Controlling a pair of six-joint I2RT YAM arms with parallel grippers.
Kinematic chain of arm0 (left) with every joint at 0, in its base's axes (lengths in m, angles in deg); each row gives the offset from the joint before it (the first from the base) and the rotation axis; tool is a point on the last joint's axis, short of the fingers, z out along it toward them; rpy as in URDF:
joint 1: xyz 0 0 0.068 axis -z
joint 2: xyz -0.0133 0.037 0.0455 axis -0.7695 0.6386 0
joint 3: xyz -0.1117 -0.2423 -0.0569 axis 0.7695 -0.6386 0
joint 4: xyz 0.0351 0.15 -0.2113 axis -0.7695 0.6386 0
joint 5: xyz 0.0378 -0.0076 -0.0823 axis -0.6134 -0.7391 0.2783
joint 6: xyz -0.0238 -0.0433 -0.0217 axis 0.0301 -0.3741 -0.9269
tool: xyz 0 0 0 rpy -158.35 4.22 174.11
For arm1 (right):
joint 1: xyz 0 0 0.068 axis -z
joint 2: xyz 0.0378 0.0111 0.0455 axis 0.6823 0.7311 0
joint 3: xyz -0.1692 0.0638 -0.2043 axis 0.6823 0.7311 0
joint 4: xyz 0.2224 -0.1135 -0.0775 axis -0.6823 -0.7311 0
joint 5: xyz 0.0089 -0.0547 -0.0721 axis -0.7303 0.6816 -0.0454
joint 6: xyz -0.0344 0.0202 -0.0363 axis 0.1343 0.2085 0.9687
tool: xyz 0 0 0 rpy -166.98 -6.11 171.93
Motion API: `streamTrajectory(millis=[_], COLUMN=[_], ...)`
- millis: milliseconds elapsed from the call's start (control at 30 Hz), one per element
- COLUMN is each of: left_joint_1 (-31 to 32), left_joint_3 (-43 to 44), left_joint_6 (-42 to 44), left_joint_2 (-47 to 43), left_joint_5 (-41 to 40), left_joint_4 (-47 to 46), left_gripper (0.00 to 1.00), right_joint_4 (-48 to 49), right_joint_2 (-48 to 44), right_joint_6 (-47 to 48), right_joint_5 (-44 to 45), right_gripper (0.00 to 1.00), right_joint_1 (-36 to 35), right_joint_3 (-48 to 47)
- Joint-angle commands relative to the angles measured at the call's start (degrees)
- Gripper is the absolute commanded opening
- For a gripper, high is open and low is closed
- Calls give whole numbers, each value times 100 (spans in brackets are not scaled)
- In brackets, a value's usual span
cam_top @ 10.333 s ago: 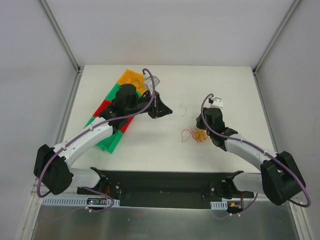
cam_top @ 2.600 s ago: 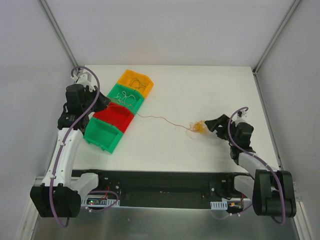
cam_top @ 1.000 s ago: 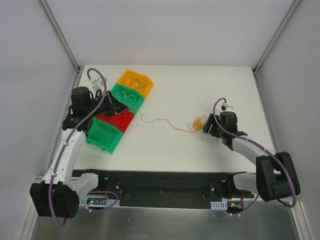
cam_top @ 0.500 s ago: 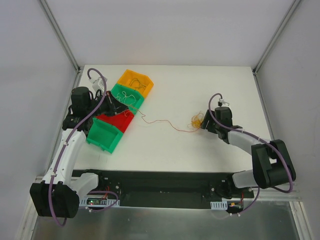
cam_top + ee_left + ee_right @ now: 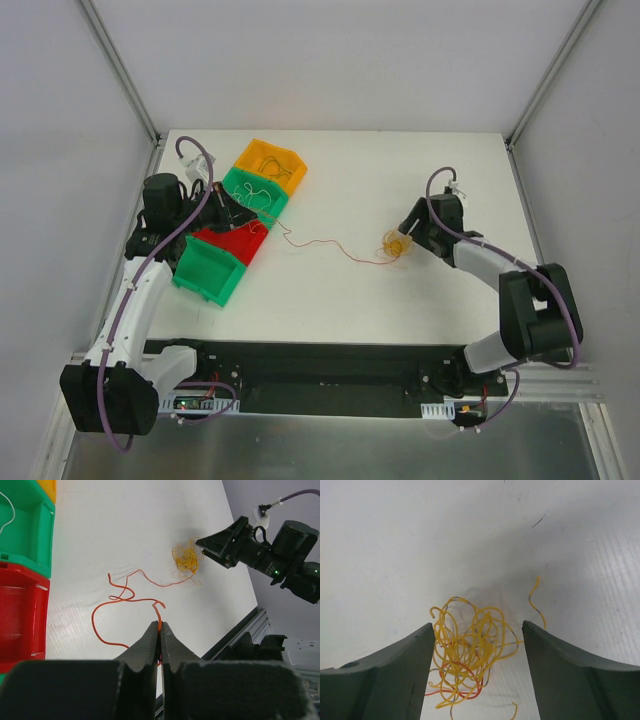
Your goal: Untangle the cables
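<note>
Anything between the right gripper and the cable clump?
Nothing visible. The right gripper is open, and in its wrist view the cable clump lies on bare table in the gap between its fingers. A red wire runs from the clump to the left gripper, which is shut on its end, off to the side.

— Entry one: how are the arms [image 5: 140,290] finished?
— White link shells [image 5: 480,262] are listed, joined by black joint housings [image 5: 535,310]; a purple cable [image 5: 302,493] is routed along each.
— And the fingers [image 5: 145,647]?
— Dark wedge shapes are recorded, tapered toward the tips; a small green light [image 5: 274,572] is noted on one wrist.
</note>
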Motion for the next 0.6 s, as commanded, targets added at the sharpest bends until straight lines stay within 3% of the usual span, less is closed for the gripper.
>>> streamTrajectory(millis=[0, 133, 233, 400, 500, 567], left_joint_1=[55, 46, 55, 55, 46, 46], left_joint_3=[158, 228, 325, 535, 877, 1185], left_joint_6=[-70, -79, -96, 17, 359, 623], left_joint_2=[-23, -5, 12, -285, -742, -1207], left_joint_5=[58, 6, -3, -415, -1230, -2423], left_joint_4=[-204, -204, -204, -100, 391, 743], left_gripper=[0, 0, 0, 0, 0, 0], right_joint_4=[-466, -563, -887, -897, -897, -905], right_joint_2=[556, 908, 909, 479, 128, -119], right_joint_6=[-477, -381, -258, -144, -64, -47], right_joint_5=[-263, 183, 578, 1160, 1528, 1739], right_gripper=[71, 64, 49, 15, 1, 1], right_joint_1=[-57, -276, -399, -426, -400, -347], right_joint_3=[-370, -397, -511, -309, -151, 15])
